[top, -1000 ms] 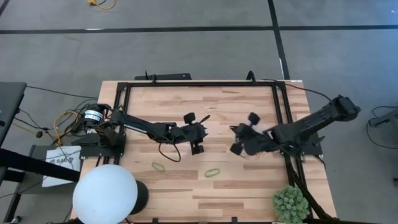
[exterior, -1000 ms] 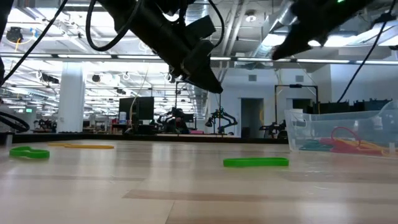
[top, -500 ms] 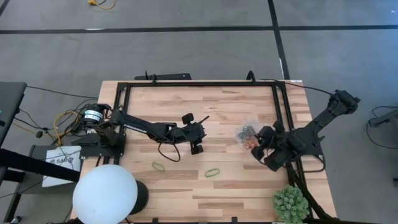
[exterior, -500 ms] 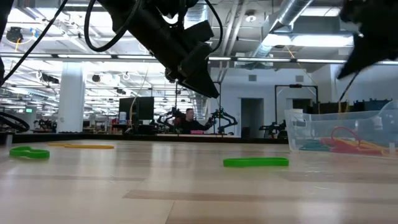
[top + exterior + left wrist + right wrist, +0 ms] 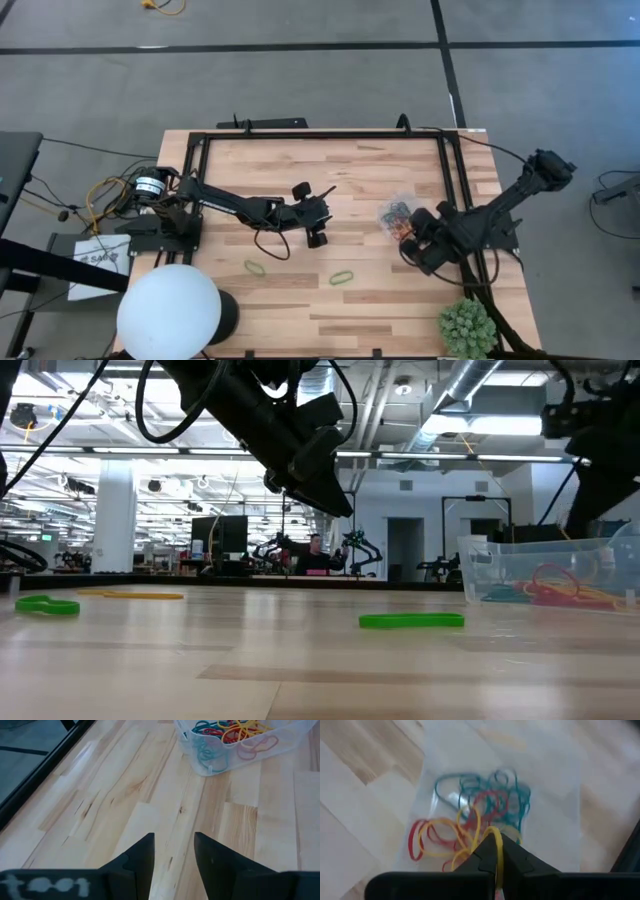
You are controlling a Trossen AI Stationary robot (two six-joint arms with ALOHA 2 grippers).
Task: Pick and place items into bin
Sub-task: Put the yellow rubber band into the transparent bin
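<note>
Your right gripper (image 5: 496, 851), clenched on a yellow band (image 5: 496, 845), hangs just above the bin (image 5: 398, 217), positioned to drop it inside. Your left gripper (image 5: 173, 851), released and empty, waits well apart from the bin, nearer two green bands (image 5: 342, 277).

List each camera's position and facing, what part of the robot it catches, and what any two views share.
High view: overhead, straight down on the table; both arms, left tool, right tool beside the bin.
Low view: table height, looking level toward the room; arms hang in from above.
Left wrist view: looks past its open tool toward the bin.
Right wrist view: looks down past its shut tool into the bin, at the bands.
Shared: all four show the bin; high and low show the green band.
</note>
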